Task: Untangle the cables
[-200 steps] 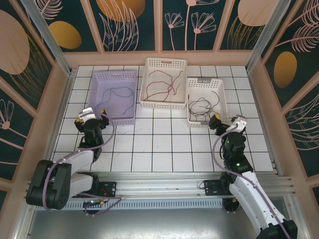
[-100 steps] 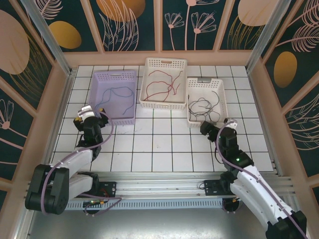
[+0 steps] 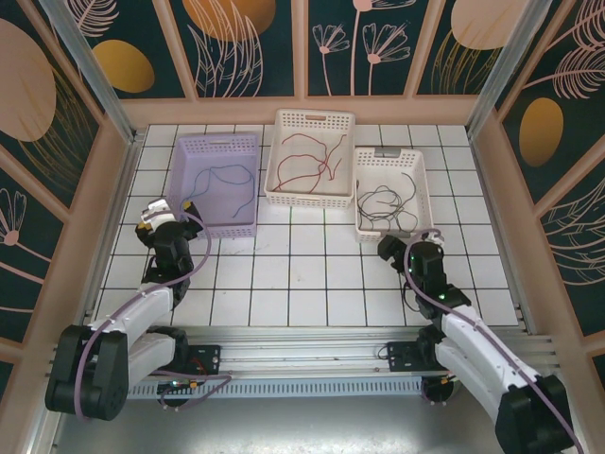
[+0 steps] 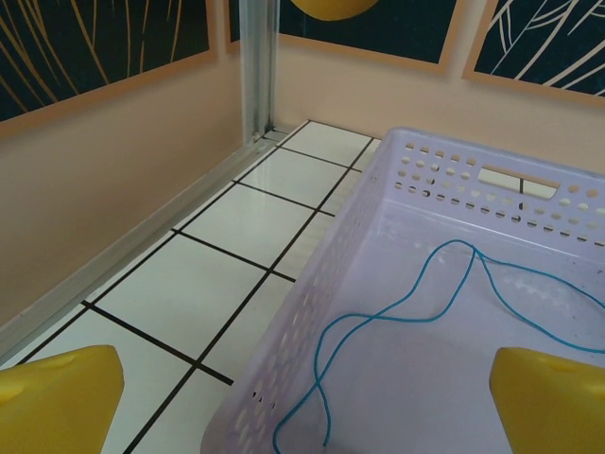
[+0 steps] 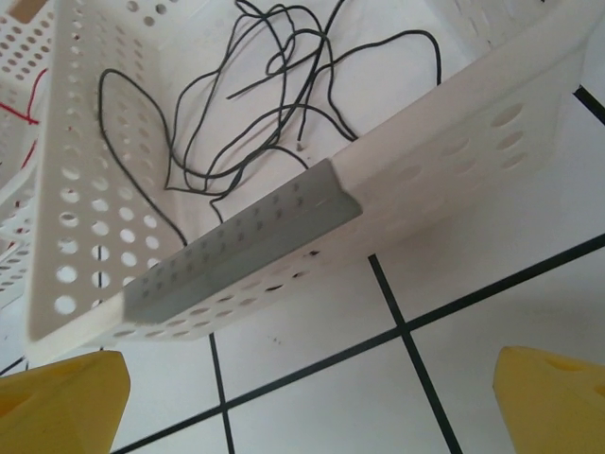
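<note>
While their jaws stand wide apart and empty, the left gripper [image 4: 304,405] sits at bottom frame below the blue cable [image 4: 375,319] in the lilac basket [image 4: 454,189]. The right gripper [image 5: 312,397] sits below black cables [image 5: 284,66] in the white basket [image 5: 416,180]. Red cables [image 3: 324,153] lie upper centre.

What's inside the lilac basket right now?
One blue cable lies loose on the lilac basket's floor; nothing else is seen. In the left wrist view a yellow fingertip covers a patch of floor. From above, the near wall hides the strip just behind it.
</note>
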Available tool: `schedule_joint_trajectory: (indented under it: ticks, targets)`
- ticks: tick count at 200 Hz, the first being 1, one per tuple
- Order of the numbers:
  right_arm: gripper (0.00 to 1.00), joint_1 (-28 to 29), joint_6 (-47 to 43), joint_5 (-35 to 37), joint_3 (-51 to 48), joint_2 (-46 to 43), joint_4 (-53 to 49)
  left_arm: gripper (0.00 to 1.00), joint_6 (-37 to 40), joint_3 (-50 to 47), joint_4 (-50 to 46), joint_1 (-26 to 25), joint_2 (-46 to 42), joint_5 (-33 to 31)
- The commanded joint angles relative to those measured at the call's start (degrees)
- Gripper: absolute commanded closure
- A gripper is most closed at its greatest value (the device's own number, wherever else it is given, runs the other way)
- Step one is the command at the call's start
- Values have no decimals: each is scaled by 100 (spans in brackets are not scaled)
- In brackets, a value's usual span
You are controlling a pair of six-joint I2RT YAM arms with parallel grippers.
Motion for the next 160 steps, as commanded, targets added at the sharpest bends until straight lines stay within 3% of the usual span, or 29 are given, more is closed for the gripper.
schedule_joint_trajectory:
  ticks: [1, 160]
  targets:
    - [1, -216, -43, -472, 1, 341, 827, 1, -96, 140, -5, 34, -46, -88]
    - [1, -807, -105, -1061, 1013, 2833, 2596, 1, -239, 210, 24, 40, 38, 28]
